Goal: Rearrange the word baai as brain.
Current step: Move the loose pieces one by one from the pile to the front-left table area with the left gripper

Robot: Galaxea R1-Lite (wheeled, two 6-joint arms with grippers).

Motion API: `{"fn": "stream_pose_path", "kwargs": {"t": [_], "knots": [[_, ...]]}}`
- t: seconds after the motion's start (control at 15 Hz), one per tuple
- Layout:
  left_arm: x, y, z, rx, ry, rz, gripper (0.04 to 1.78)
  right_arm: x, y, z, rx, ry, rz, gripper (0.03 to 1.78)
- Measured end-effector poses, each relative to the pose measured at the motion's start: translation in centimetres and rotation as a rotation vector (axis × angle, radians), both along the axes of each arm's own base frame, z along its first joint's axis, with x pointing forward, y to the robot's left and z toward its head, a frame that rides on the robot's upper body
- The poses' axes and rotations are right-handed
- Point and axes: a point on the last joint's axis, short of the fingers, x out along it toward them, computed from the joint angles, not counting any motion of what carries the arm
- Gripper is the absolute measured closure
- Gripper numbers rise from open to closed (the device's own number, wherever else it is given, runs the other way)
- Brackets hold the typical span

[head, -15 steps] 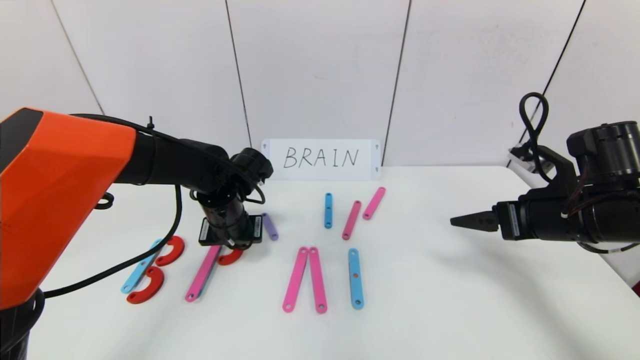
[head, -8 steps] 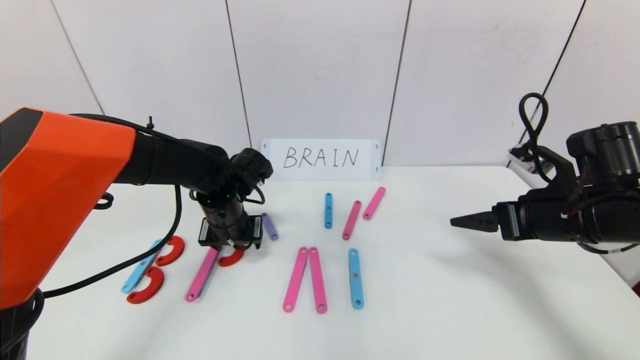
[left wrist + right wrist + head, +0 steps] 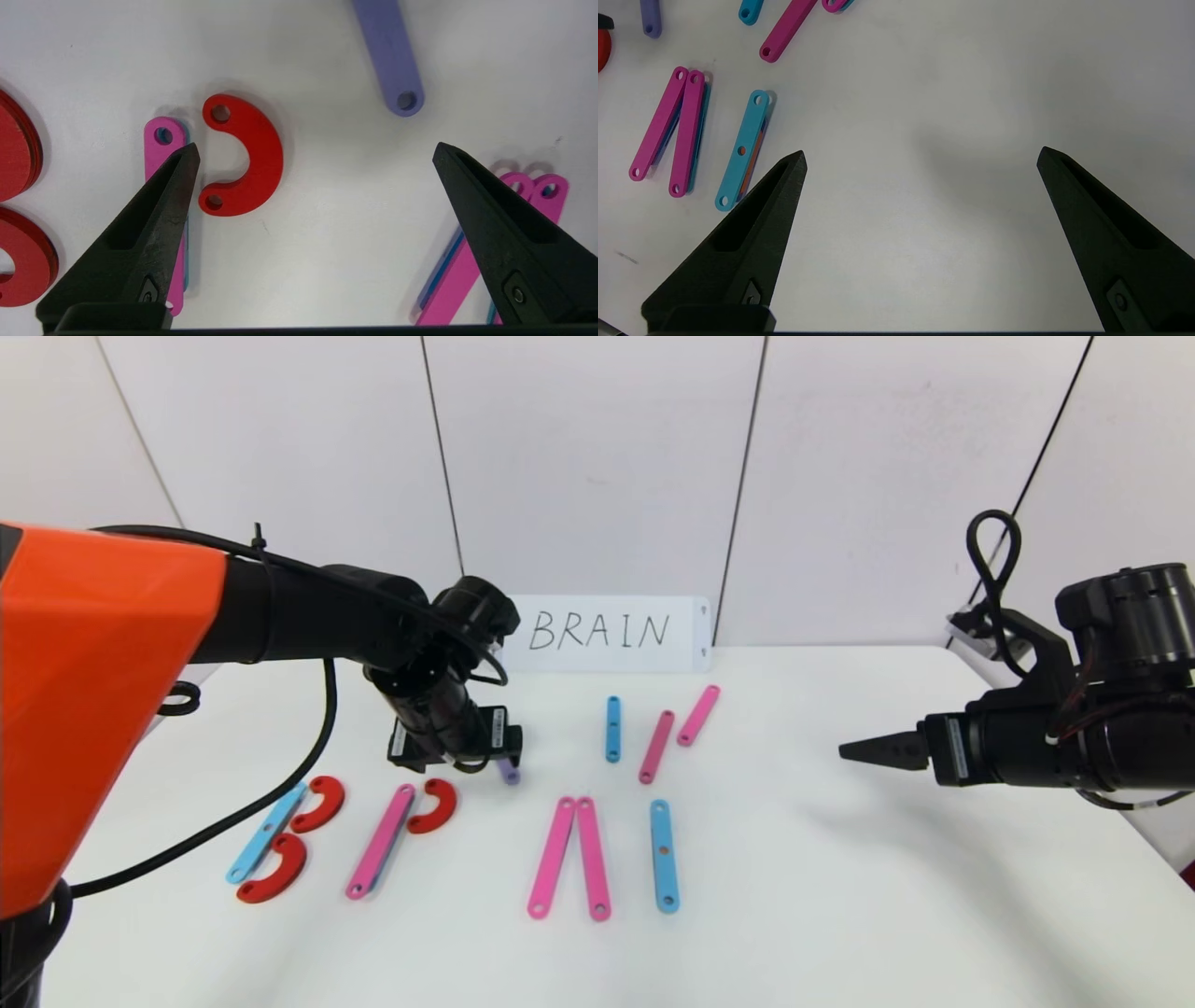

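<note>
The letters lie flat on the white table (image 3: 840, 896). At the left, a blue bar (image 3: 266, 831) with two red arcs (image 3: 317, 803) makes a B. Beside it a pink bar (image 3: 380, 840) has one red arc (image 3: 432, 805) close beside its top. My left gripper (image 3: 315, 149) hangs open and empty just above the table, between that red arc (image 3: 259, 154) and the purple bar (image 3: 390, 60). Two pink bars (image 3: 571, 857) meet at their tops, and a blue bar (image 3: 664, 855) lies to their right. My right gripper (image 3: 922, 156) stays open over bare table at the right.
A short blue bar (image 3: 612, 728) and two pink bars (image 3: 657, 747) (image 3: 698, 715) lie loose farther back. The white card (image 3: 605, 633) with handwritten BRAIN leans against the wall. The table's right edge is near my right arm.
My left gripper has opened and let go of the red arc beside the pink bar, then risen and moved back and right toward the purple bar. The right arm has not moved.
</note>
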Motion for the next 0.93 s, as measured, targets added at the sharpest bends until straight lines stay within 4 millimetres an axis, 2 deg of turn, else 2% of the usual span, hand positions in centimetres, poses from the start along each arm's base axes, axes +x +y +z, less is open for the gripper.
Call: {"fn": "stream_pose_path", "kwargs": {"t": [0.27,0.53,0.93], "knots": [[1.5,-1.3,0.1,-0.025,-0.043,0.005,0.07,0.0,0.0,0.0,-0.001,0.0,0.0,0.08],[3.1,-2.0,-1.5,-0.001,-0.057,0.09,0.07,0.0,0.0,0.0,0.0,0.001,-0.002,0.08],[3.8,-2.6,-3.1,0.039,-0.06,0.122,0.08,0.0,0.0,0.0,0.0,0.001,-0.001,0.08]]}}
